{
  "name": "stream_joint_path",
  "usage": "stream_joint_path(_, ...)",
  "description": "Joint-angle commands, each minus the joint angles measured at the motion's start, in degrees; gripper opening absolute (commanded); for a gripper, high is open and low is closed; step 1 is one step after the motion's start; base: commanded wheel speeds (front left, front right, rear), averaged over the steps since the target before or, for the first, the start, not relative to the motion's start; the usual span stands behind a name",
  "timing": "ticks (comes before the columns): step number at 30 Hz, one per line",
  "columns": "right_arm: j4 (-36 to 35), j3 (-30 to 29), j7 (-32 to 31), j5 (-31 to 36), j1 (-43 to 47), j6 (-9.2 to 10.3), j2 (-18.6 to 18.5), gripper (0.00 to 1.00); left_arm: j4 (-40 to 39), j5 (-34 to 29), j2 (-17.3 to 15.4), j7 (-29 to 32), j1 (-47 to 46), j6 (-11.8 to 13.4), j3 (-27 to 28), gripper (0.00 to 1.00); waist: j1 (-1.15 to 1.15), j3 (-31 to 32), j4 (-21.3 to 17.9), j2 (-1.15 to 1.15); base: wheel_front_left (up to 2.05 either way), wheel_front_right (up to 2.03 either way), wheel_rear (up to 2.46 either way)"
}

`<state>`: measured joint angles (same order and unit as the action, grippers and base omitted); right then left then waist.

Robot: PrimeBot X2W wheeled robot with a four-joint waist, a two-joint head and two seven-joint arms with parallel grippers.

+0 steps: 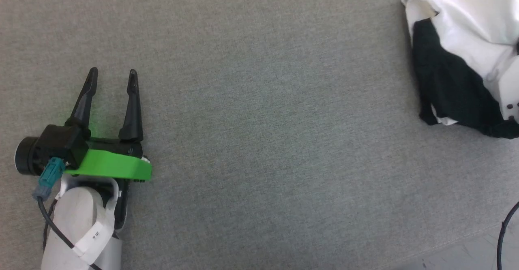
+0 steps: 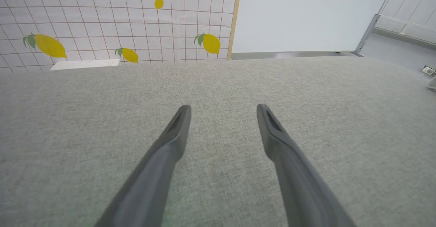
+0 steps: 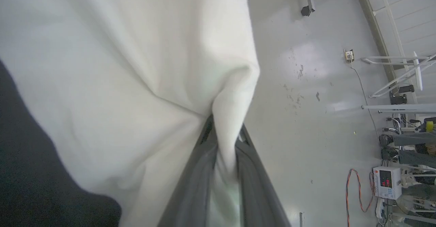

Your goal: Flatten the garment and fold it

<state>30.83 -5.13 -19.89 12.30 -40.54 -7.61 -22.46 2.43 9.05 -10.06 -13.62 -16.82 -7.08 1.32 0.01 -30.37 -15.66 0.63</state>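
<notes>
The wide grey woven-fabric work surface (image 1: 259, 140) is stretching across the head view, most of it lying bare. The garment (image 1: 462, 55), a white soft-cloth shirt with black sleeves, is sitting folded at the far right edge of that view. Its white body is lying folded over a black sleeve, and none of it is lying spread flat. The right gripper (image 3: 226, 128), with two long dark fingers, is pinching a fold of the white cloth between nearly closed jaws. In its wrist view the fabric (image 3: 119, 66) is draping away from the fingers with the pale floor (image 3: 306, 84) beyond, so that part is probably hanging lifted. The left gripper (image 1: 113, 72), dark-fingered on a green mount, is hovering at the lower left, well apart from the shirt, jaws spread wide and gripping nothing.

Folding appears to be already done, with one arm setting the packet down. The next move is likely calling for letting go of the shirt at the right edge of the surface.
</notes>
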Motion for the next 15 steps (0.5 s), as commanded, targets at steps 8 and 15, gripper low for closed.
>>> stream_joint_path(8, 3.17, -6.67, 7.32, 5.16, -1.6, 0.12, 2.72, 1.0, 2.02, 0.61, 0.49, -0.3, 0.45, 0.22, -0.32, 1.0, -0.01, 3.56, 2.22, -0.63, 0.0, 0.0, 0.0)
stream_joint_path(15, 2.34, -9.14, 14.33, 0.78, 2.07, 0.12, 5.45, 1.0, 5.38, 1.91, 2.94, -1.1, 3.8, 0.84, -0.6, 1.0, -0.01, 13.64, 5.02, -0.63, 0.0, 0.0, 0.0)
